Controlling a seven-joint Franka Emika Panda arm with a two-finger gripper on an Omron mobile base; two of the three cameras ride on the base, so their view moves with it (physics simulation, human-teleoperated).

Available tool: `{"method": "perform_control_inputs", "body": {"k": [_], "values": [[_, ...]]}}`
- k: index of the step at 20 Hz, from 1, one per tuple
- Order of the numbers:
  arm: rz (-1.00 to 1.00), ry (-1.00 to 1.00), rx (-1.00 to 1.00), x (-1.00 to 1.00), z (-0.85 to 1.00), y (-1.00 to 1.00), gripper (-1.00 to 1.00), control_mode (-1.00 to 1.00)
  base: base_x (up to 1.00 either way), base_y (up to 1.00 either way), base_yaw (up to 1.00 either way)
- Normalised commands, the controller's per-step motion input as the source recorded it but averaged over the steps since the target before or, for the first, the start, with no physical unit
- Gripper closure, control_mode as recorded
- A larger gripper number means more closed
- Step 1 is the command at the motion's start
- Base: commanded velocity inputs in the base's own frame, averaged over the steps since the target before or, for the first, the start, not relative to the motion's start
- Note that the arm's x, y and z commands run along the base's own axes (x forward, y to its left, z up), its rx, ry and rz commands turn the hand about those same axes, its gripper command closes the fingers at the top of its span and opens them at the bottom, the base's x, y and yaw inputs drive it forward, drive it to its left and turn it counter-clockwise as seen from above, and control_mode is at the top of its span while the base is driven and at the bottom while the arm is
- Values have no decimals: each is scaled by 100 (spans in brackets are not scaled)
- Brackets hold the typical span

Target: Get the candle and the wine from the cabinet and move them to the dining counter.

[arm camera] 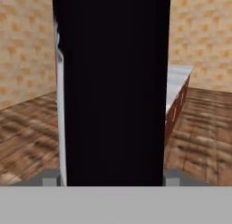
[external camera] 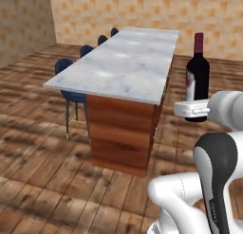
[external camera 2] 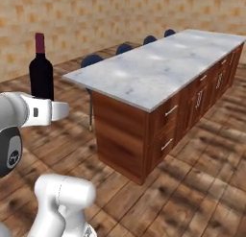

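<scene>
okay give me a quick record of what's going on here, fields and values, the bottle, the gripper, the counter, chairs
wine: dark bottle, maroon foil neck, upright, off the floor, short of the counter
gripper: closed on the bottle's lower body, bottle between the fingers in the hand view
dining counter: marble top, nothing on it
chairs: dark blue, along the counter's far side
candle: none seen

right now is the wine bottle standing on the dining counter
No, the wine bottle is upright in the gripper, off to the side of the dining counter.

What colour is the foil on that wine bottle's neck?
Maroon, above near-black glass on the wine bottle; it shows best in the left base view.
</scene>
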Motion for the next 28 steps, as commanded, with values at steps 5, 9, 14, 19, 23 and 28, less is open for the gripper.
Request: {"method": "perform_control_inputs", "body": {"k": [5,9,14,19,23,28], "values": [[0,0,0,0,0,0,100,100,69,55,-21],[0,0,0,0,0,0,100,100,69,52,-25],[0,0,0,0,0,0,100,100,67,55,-23],[0,0,0,0,0,0,100,100,63,60,-21],[0,0,0,0,0,0,100,100,64,56,-24],[0,0,0,0,0,0,100,100,62,54,-26]]}}
